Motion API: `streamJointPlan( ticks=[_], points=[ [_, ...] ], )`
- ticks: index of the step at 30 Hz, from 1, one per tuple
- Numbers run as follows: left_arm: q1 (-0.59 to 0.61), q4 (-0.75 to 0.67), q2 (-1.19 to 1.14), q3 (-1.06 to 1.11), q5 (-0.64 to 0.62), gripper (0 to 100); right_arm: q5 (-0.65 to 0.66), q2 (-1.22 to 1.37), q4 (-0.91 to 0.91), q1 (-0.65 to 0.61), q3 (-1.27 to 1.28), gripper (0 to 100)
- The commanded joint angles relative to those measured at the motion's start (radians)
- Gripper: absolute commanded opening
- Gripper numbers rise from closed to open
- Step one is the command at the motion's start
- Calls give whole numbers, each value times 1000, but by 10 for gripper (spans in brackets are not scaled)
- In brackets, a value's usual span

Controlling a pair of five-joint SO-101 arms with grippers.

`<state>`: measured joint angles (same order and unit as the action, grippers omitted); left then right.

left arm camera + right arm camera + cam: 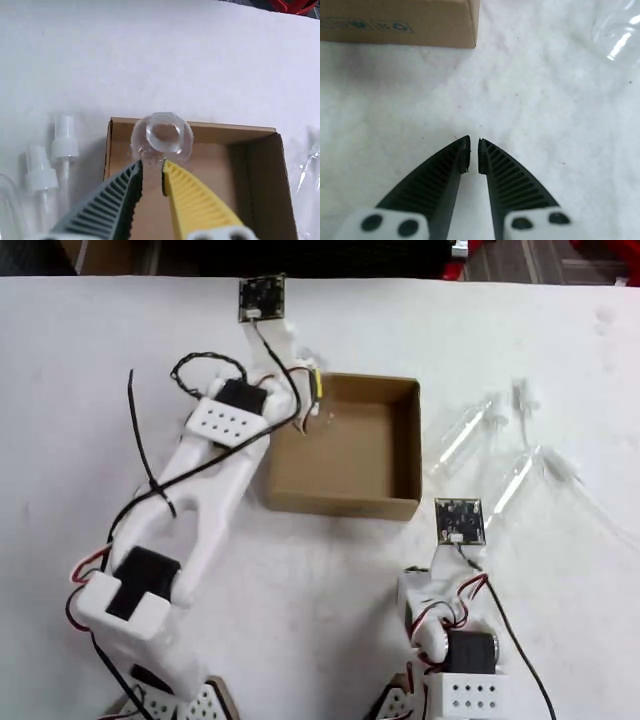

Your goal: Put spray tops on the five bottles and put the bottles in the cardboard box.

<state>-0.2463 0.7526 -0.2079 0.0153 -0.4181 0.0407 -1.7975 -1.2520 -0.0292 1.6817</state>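
Two spray tops (pixel 64 141) beside cardboard box (pixel 225 134), left hand (pixel 152 167) pinching bottle (pixel 161 136) over it, right hand (pixel 474 150) closed, empty

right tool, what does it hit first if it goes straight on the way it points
The right tool would likely meet bare table first, between the box and a bottle; depth is unclear.

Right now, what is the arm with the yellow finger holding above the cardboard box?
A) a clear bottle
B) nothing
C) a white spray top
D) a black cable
A: the left gripper pinches a clear bottle at its fingertips, above the cardboard box.
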Motion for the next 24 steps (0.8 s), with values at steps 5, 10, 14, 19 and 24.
streamJointPlan(
  ticks=[5,10,14,19,24],
  points=[
    [-2,-49,8,-55,-6,65,-6,-2,-7,4,9,15],
    [-22,-43,16,-48,-6,65,-6,-2,-7,4,9,15],
    [-31,-43,18,-48,-6,65,-6,-2,-7,4,9,15],
    [-33,52,59,-55,46,65,-6,-2,-7,4,9,15],
    [2,241,196,-54,120,63,-6,-2,-7,4,9,15]
  ],
)
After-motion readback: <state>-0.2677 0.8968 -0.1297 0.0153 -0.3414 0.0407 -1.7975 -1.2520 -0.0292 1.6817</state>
